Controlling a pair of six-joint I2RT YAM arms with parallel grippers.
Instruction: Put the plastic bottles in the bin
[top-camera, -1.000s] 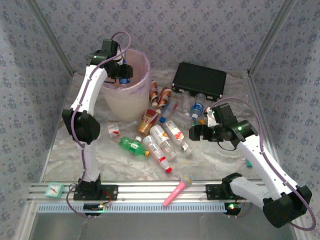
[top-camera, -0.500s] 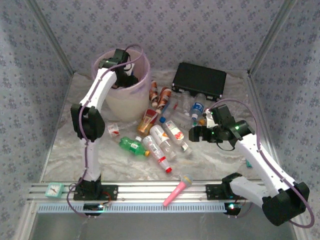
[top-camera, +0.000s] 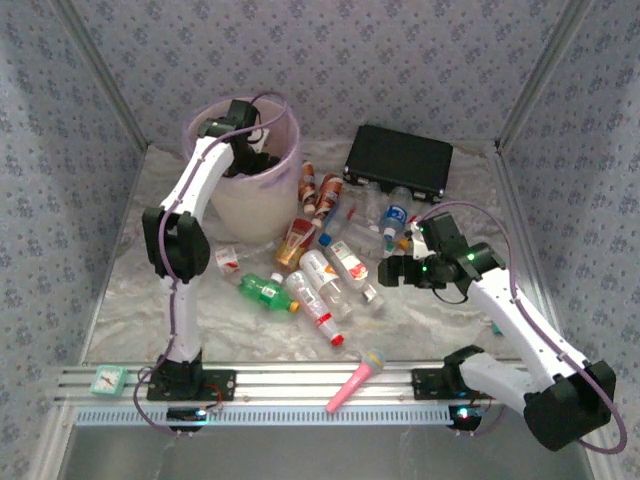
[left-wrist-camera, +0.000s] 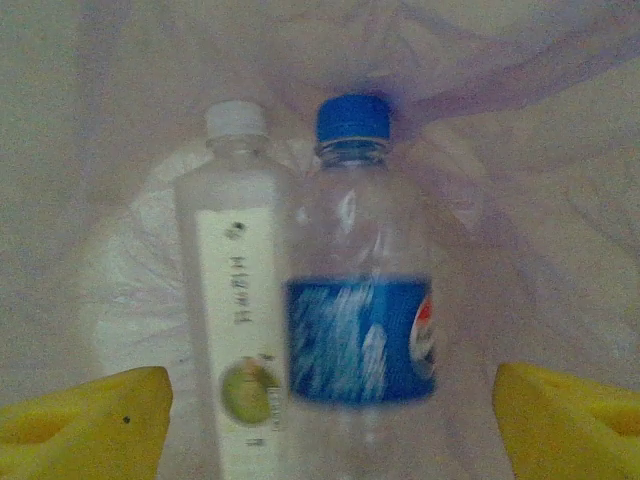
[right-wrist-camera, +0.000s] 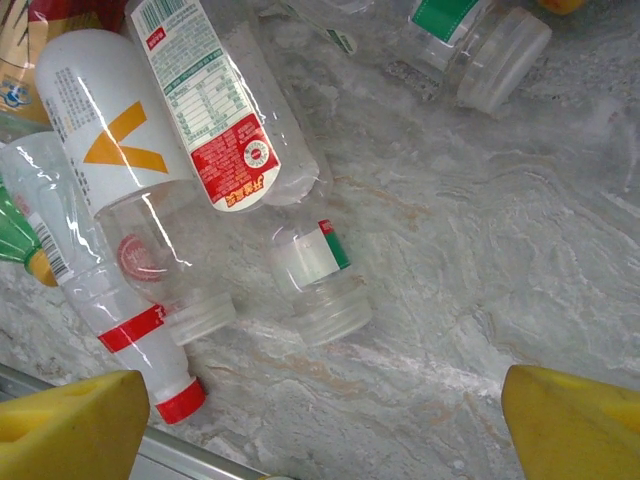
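The bin (top-camera: 240, 205) stands at the far left of the bench (top-camera: 125, 290), and the case (top-camera: 398, 160) is to its right at the far edge. Between them and nearer lies a heap of bottles (top-camera: 320, 268). Two more bottles (left-wrist-camera: 235, 330) lie side by side in the bin. The microphone (top-camera: 357, 380) lies before the heap, and the clock (top-camera: 106, 379) is at the near left corner.

Blue-capped bottle (left-wrist-camera: 360, 310) beside white-capped bottle (left-wrist-camera: 236, 290)

Pepsi globe logo on blue-label bottle (left-wrist-camera: 360, 340), orange K-like mark on white bottle (right-wrist-camera: 110, 120)
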